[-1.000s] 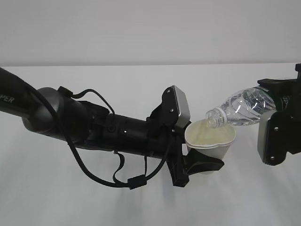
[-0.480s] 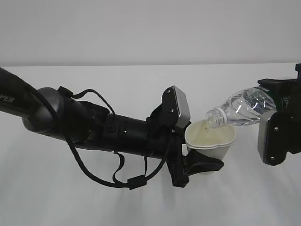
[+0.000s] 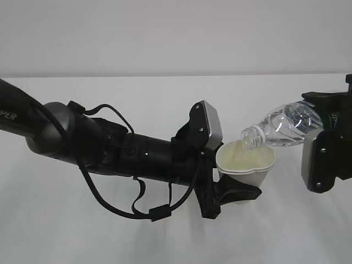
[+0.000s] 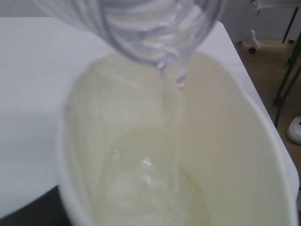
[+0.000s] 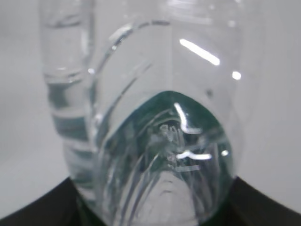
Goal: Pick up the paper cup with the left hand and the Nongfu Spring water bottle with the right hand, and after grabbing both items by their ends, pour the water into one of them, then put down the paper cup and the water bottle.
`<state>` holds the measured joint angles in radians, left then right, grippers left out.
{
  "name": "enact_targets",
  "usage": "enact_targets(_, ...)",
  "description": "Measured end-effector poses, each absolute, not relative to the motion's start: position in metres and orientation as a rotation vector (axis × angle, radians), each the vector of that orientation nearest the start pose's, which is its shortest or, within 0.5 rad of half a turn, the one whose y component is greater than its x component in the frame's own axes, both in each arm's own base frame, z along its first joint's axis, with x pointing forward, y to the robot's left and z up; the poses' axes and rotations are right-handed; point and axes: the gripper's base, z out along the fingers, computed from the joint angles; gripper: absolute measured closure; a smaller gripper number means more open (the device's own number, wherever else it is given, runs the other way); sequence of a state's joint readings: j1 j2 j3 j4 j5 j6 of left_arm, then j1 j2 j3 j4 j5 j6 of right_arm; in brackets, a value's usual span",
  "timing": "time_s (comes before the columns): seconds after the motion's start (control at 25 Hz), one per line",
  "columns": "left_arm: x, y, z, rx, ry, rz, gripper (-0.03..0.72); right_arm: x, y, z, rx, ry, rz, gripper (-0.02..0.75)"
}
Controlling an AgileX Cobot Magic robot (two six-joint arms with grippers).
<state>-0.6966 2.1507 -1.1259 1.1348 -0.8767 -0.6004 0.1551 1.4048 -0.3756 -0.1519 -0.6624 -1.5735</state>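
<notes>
The left hand [image 3: 234, 193] has its fingers closed about the lower part of the paper cup [image 3: 246, 164], holding it upright above the table [image 3: 137, 231]. The cup's rim is pressed out of round between those fingers, so the wall is judged thin and soft; a grip low down, near the stiffer base, suits it, and more squeeze risks spilling.

The right hand [image 3: 324, 154] has its fingers shut on the base end of the water bottle [image 3: 286, 127], which lies tilted, its open neck just above the cup rim on the side away from the left fingers. The bottle is ribbed clear plastic, judged light and slippery when wet.

The left wrist view shows water [image 4: 155, 188] pooled in the cup's bottom, with a thin stream falling from the neck. Some water remains in the bottle's body.
</notes>
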Motion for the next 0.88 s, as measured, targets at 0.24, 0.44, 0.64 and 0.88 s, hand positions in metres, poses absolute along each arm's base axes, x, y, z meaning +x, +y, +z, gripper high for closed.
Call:
enact_targets(0.24, 0.2749, -0.3126, 0.1194, 1.409, 1.473, -1.005, 0.261, 0.2394, 0.046, 0.1925, -1.615, 1.133, -0.961, 0.342)
enact_targets(0.44, 0.2748, -0.3125, 0.1193, 1.412, 1.472, -1.004, 0.261, 0.2394, 0.046, 0.1925, -1.616, 1.132, -0.963, 0.342)
enact_targets(0.64, 0.2748, -0.3125, 0.1193, 1.412, 1.472, -1.004, 0.262, 0.2394, 0.046, 0.1925, -1.616, 1.132, -0.963, 0.342)
enact_targets(0.88, 0.2748, -0.3125, 0.1193, 1.412, 1.472, -1.004, 0.262, 0.2394, 0.046, 0.1925, -1.617, 1.131, -0.963, 0.342)
